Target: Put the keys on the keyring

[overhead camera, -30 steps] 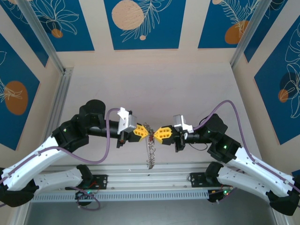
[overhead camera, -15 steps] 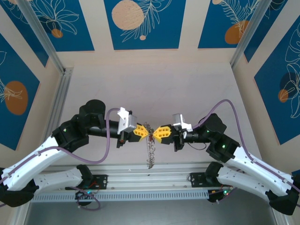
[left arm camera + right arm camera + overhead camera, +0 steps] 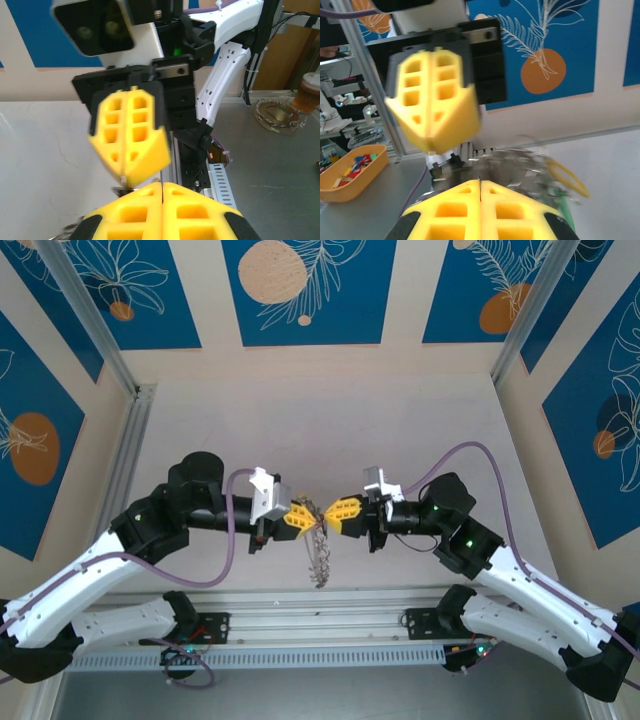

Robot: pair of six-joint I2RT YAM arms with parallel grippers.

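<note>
Desk [image 3: 400, 430]: pale, faintly veined top, lying bare toward the back wall.
Walls: beige boards carrying blue panels [image 3: 308, 290] printed with white leaves and orange discs.
Aluminium posts [image 3: 90, 315]: standing in both rear corners.
Orange tray [image 3: 350, 172]: holding coloured bits, sitting off to the side.

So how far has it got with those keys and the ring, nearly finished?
Done: the keyring is picked up, hanging between both shut grippers. In hand: the left gripper seems to pinch its top, while the right gripper has a small metal bit at its tip, close against it. Left: probably the threading itself; the wrist views are too blurred to show any key on the hoop.
</note>
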